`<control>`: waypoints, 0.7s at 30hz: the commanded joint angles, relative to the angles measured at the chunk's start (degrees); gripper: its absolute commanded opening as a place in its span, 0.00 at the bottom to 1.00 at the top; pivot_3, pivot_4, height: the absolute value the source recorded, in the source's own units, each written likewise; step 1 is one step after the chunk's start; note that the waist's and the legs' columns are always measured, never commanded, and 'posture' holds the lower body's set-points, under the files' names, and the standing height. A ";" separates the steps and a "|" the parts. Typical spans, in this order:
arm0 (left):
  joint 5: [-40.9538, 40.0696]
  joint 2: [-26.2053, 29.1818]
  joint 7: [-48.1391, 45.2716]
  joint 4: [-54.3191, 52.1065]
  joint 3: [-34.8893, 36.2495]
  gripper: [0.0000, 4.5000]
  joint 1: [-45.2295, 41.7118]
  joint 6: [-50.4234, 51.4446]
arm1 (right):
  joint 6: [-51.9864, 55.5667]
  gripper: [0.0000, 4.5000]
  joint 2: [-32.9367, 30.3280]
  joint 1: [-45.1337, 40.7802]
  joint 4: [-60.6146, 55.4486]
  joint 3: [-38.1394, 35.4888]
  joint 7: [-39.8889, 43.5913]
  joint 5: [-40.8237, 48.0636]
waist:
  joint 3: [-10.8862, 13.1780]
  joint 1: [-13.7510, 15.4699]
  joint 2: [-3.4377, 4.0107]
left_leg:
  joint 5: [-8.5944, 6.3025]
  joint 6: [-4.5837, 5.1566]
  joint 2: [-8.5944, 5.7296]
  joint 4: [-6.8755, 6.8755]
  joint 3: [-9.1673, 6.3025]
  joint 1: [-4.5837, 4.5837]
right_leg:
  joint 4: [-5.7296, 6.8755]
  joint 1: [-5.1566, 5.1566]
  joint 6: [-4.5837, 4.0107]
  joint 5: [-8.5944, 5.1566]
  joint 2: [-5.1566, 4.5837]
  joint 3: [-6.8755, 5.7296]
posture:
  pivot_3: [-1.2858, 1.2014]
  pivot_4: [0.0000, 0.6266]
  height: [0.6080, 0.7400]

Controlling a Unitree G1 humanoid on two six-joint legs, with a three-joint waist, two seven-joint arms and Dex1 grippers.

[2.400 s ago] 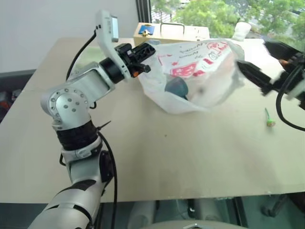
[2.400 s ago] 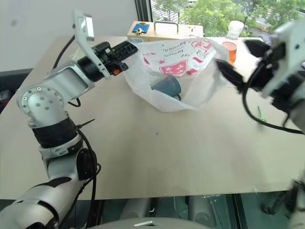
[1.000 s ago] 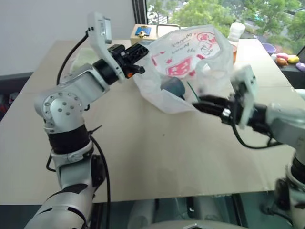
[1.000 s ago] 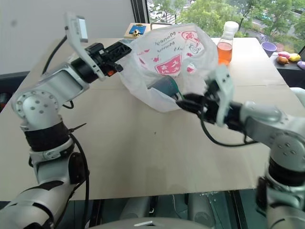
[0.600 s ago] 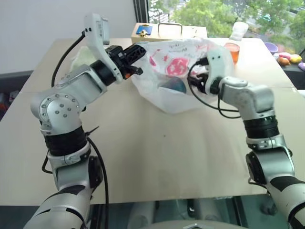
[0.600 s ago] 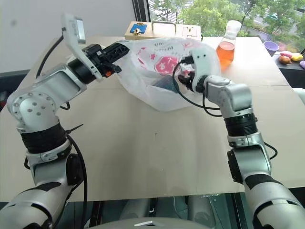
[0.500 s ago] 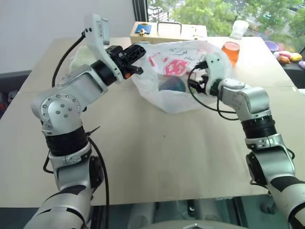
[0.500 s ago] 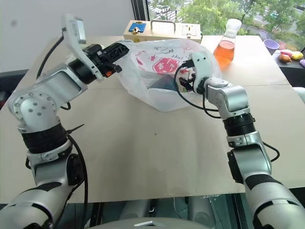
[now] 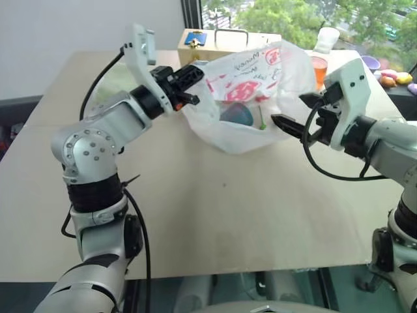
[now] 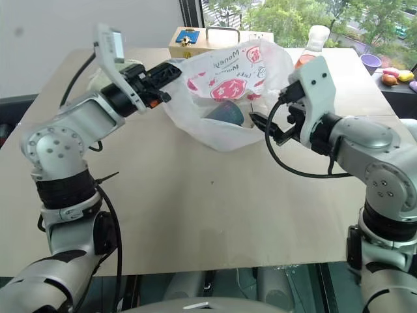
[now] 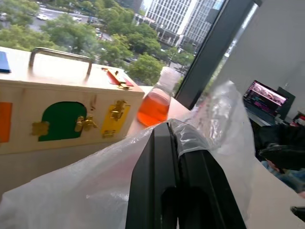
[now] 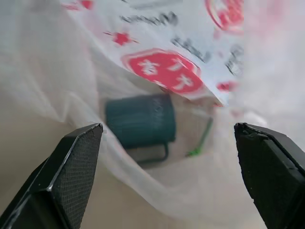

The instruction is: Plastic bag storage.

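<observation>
The plastic bag (image 9: 257, 78), translucent white with red printed panels, stands open on the tan table (image 9: 215, 215). My left gripper (image 9: 191, 81) is shut on the bag's left rim and holds it up; in the left wrist view the film is pinched between the black fingers (image 11: 157, 157). Inside the bag lie a dark teal mug (image 9: 238, 115) and a small green stalk (image 12: 201, 142). My right gripper (image 9: 288, 109) hangs just outside the bag's right side, open wide, with nothing between its fingers (image 12: 71, 162).
A wooden box with a metal handle (image 9: 225, 40) and a bottle of orange liquid (image 9: 319, 62) stand behind the bag. A pale green cloth (image 9: 109, 77) lies behind my left arm. Small fruits (image 9: 391, 79) sit at the far right.
The green stalk went from the table into the bag. My right gripper, which reached into the bag's mouth, has opened and drawn back to the right. The left gripper kept its grip.
</observation>
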 commanded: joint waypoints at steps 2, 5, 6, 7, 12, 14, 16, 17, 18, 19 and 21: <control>0.62 1.58 -5.05 -3.92 -1.62 0.00 -0.03 -3.33 | -4.16 0.99 2.30 -2.39 5.25 3.95 -5.64 -6.95 | 0.00 -0.26 0.01 | 0.00 0.00 0.00 0.15 0.03 0.04 | 0.20 -0.02 -0.01 0.00 0.01 0.05 | 0.52 0.24 1.00; 1.19 2.63 -6.71 -4.81 -2.04 0.00 0.56 -4.09 | -8.05 0.99 1.28 -3.65 8.02 8.34 -4.71 -10.05 | 0.01 -0.41 0.02 | 0.00 0.01 0.00 0.25 0.16 0.14 | 0.38 -0.01 0.00 0.00 0.02 0.18 | 0.52 0.24 1.00; 1.55 2.87 -6.66 -5.18 -2.14 0.00 0.81 -4.17 | -9.00 0.99 0.72 -4.04 8.45 9.71 -3.96 -10.73 | 0.01 -0.43 0.02 | 0.00 0.01 0.00 0.26 0.15 0.15 | 0.40 -0.01 0.00 -0.01 0.02 0.18 | 0.52 0.24 1.00; 1.63 3.03 -6.53 -5.55 -2.09 0.00 1.06 -4.06 | -10.26 0.99 -0.54 -4.50 8.80 11.73 -2.60 -11.57 | 0.01 -0.51 0.02 | 0.00 0.01 0.00 0.26 0.15 0.16 | 0.40 0.00 0.00 -0.01 0.03 0.19 | 0.52 0.24 1.00; 1.53 2.88 -4.96 -7.41 -1.85 0.00 1.83 -3.62 | -12.63 0.99 -2.86 -5.27 13.41 16.99 0.02 -14.72 | 0.01 -0.73 0.01 | 0.00 0.01 0.00 0.30 0.14 0.12 | 0.33 0.01 0.00 0.00 0.02 0.18 | 0.52 0.24 1.00; 1.45 3.18 -5.05 -8.78 -2.16 0.00 2.37 -3.47 | -14.11 0.99 -3.05 -4.83 16.65 18.20 0.48 -16.41 | 0.01 -0.73 0.02 | 0.00 0.01 0.00 0.30 0.13 0.10 | 0.31 0.01 0.00 0.00 0.01 0.17 | 0.52 0.24 1.00; 1.52 3.39 -4.94 -9.55 -2.14 0.00 2.78 -3.35 | -15.23 0.99 -3.48 -4.46 18.54 19.36 1.32 -17.75 | 0.01 -0.74 0.02 | 0.00 0.01 0.00 0.30 0.13 0.09 | 0.30 0.01 0.00 0.00 0.02 0.16 | 0.52 0.24 1.00; 1.49 3.48 -4.98 -9.68 -1.96 0.00 2.94 -3.35 | -15.58 0.99 -3.56 -4.38 19.12 19.65 1.74 -18.15 | 0.01 -0.74 0.02 | 0.00 0.01 0.00 0.30 0.13 0.09 | 0.30 0.00 0.00 0.00 0.02 0.16 | 0.52 0.24 1.00; 1.52 3.64 -5.17 -9.64 -1.80 0.00 3.07 -3.42 | -15.92 0.99 -3.32 -4.45 19.94 19.66 2.13 -18.39 | 0.01 -0.77 0.02 | 0.00 0.01 0.00 0.30 0.13 0.08 | 0.30 0.00 0.00 0.00 0.02 0.16 | 0.52 0.24 1.00; 1.58 3.84 -5.49 -9.76 -1.73 0.00 3.23 -3.59 | -16.33 0.99 -3.10 -4.44 20.69 19.55 2.53 -18.61 | 0.01 -0.80 0.02 | 0.00 0.01 0.00 0.30 0.13 0.09 | 0.30 0.00 0.00 -0.01 0.02 0.16 | 0.52 0.24 1.00; 1.99 4.44 -6.38 -9.83 -1.99 0.00 3.46 -4.07 | -17.49 0.99 -3.02 -4.37 22.19 19.81 3.34 -19.43 | 0.01 -0.94 0.02 | 0.00 0.01 0.00 0.30 0.13 0.09 | 0.30 0.00 0.00 0.00 0.02 0.16 | 0.52 0.24 1.00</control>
